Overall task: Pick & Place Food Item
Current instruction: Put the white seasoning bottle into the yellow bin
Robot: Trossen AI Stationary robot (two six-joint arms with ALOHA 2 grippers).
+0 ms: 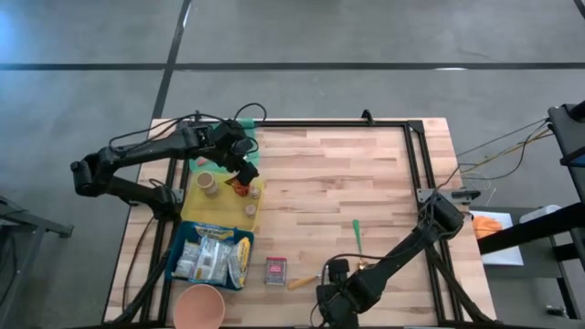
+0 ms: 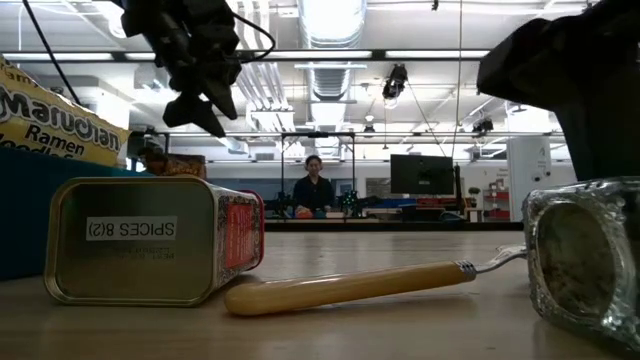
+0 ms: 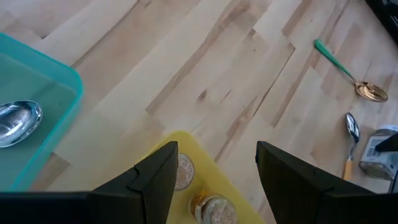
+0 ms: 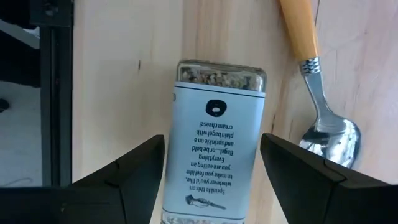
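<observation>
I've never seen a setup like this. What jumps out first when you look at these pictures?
Two dark arms bend over a wooden table. The right gripper, open, straddles a glass seasoning jar lying near the front edge beside a yellow-handled spoon. The left gripper, also open, hovers over small jars on a yellow tray at the table's left.

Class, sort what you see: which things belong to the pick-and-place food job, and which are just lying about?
Likely in the job: seasoning jar, lying between the fingers of the open right gripper; open left gripper above the yellow tray of small jars.
Lying about: yellow-handled spoon, green-handled spoon, spice tin, pink bowl.
</observation>
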